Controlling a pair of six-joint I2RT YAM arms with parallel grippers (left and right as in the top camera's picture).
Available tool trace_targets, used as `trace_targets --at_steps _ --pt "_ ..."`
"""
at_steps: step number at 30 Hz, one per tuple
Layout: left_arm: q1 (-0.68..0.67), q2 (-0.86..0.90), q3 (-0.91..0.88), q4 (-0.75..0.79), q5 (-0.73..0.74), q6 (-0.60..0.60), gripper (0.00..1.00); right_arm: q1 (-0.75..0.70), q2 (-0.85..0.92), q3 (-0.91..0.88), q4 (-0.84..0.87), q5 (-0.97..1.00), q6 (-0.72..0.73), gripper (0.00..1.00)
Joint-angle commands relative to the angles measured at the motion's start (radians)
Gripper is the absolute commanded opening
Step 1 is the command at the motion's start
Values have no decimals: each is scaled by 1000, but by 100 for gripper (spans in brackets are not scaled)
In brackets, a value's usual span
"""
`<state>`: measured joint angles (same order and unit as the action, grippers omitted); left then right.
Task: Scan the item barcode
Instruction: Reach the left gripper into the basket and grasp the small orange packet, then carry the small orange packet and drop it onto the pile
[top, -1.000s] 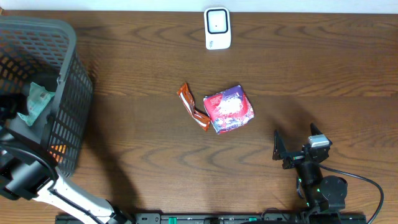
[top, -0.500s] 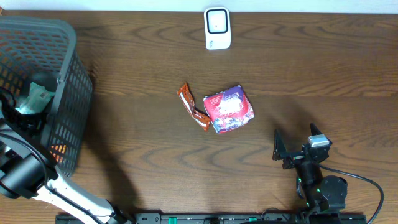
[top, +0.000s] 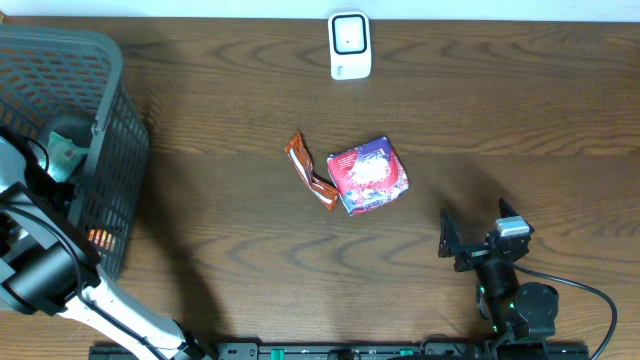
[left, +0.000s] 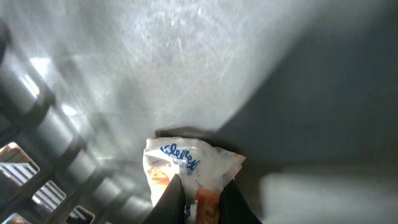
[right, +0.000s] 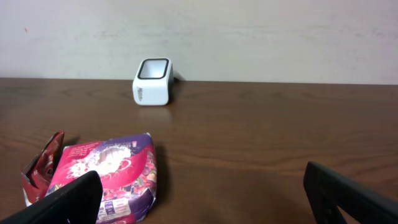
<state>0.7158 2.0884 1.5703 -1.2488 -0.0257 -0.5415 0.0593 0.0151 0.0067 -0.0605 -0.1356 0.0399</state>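
left fingers now closed on tissue packet, inside basket, previously open

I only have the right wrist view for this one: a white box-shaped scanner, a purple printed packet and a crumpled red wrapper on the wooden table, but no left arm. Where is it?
Observer: The overhead view shows the left arm reaching into a dark grey plastic mesh basket at the table's left edge.
Operator: Is it holding anything in there?
Observer: Yes. In the left wrist view, the left gripper is shut on a white plastic packet with blue script.
Operator: Anything else in that basket?
Observer: Overhead, something orange shows through the mesh wall. I cannot tell what it is.
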Motion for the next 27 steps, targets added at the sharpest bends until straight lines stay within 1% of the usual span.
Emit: trace_targets --at_steps 1,3,5,8,10,13,15,16,18,21,24,27 --pt "-4 -25 63 -42 18 19 7 0 -4 -1 -3 -5 -11 99" --pt "-4 -57 135 -79 40 29 7 0 -4 -1 -3 -5 -11 99" --pt "-4 -93 210 -101 92 52 7 0 -4 -1 -3 -5 -11 99" --pt "-4 -179 322 -98 225 53 7 0 -4 -1 -3 -5 -11 99" --pt "-4 -247 374 -59 342 41 7 0 -4 -1 -3 -5 -11 99" --pt "-4 -372 398 44 518 -21 7 0 -4 -1 -3 -5 -11 99" --pt "-13 -453 398 115 590 -35 7 0 -4 -1 -3 -5 -11 99" --pt "-23 -495 398 142 599 -29 7 0 -4 -1 -3 -5 -11 99" --pt "-58 -565 398 168 599 18 7 0 -4 -1 -3 -5 -11 99" --pt "-158 -649 397 180 599 116 7 0 -4 -1 -3 -5 -11 99" --pt "-342 -693 397 193 598 267 7 0 -4 -1 -3 -5 -11 99" --pt "-542 -683 394 185 598 412 7 0 -4 -1 -3 -5 -11 99"
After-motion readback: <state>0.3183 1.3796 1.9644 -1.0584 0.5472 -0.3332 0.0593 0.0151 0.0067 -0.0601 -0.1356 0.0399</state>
